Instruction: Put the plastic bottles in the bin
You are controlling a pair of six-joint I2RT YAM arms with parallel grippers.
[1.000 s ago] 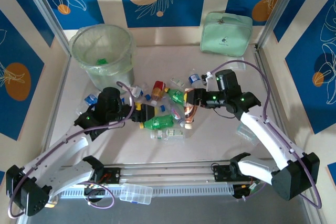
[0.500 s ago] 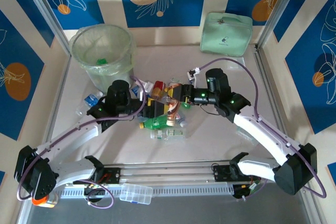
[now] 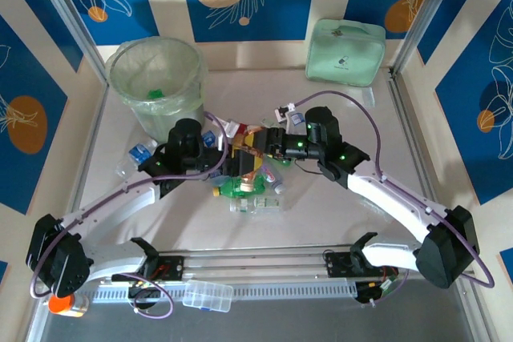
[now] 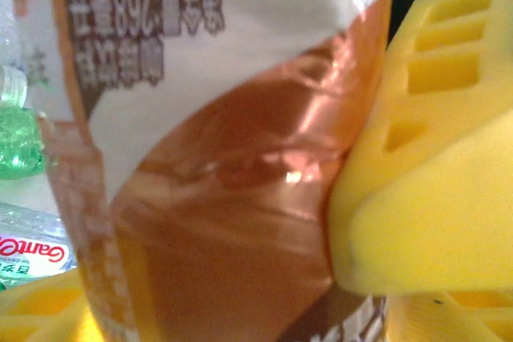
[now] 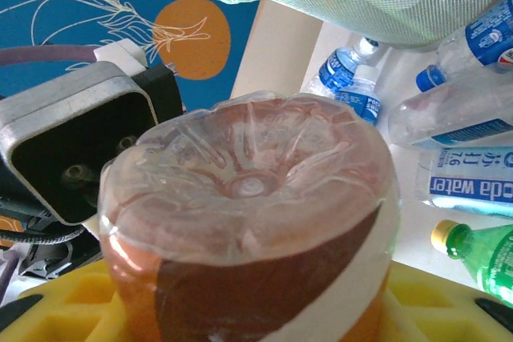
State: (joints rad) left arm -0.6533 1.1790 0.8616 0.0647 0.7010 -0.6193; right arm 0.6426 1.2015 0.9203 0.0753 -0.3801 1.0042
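Bench (image 3: 337, 198) carrying bottle heap (image 3: 255, 202); right pincer (image 3: 258, 150) pinching brown bottle (image 3: 250, 170), left pincer (image 3: 231, 164) flanking it, grip unclear, probably handing over, bin (image 3: 152, 114) standing far left.

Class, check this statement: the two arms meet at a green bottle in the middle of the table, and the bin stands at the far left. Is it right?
One detail is wrong. The arms meet at an orange-brown bottle, not a green one. The left wrist view shows its orange-brown side and white label. The bin does stand at the far left.
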